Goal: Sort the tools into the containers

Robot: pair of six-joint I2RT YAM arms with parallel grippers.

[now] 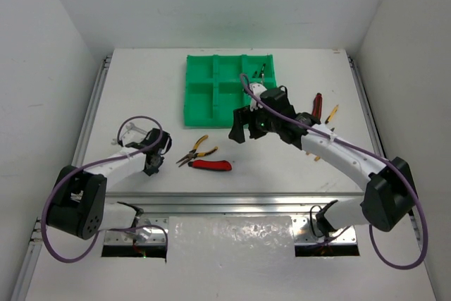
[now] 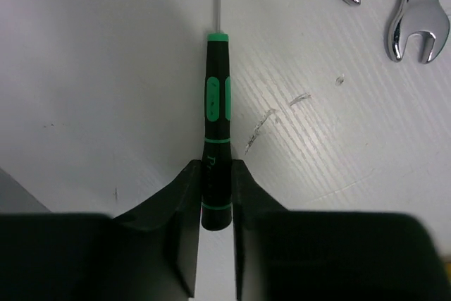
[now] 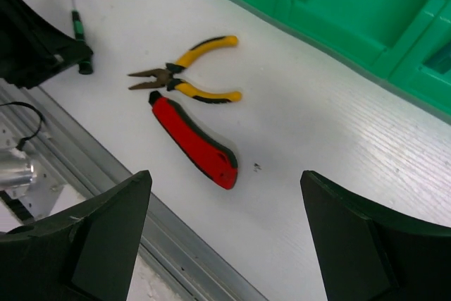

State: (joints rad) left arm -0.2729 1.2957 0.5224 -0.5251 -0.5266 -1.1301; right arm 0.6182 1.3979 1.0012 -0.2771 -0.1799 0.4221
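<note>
At lower centre of the left wrist view, the left tool [image 2: 215, 171] pinches the black-and-green slim screwdriver [image 2: 217, 121] lying on the white table [image 2: 106, 68]: the pick-up step. Next it likely needs lifting towards the bright green plastic tray [image 1: 201, 108], upper centre overhead. The right tool [image 3: 222, 199] hangs spread.

Pliers [image 3: 171, 77] just behind utility knife [image 3: 194, 142]

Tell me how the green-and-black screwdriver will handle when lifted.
Probably stiff and light: the screwdriver is slim with a thin metal shaft. Its round handle may roll if released. The left tool pinches only the butt end, so the tip may droop.
</note>
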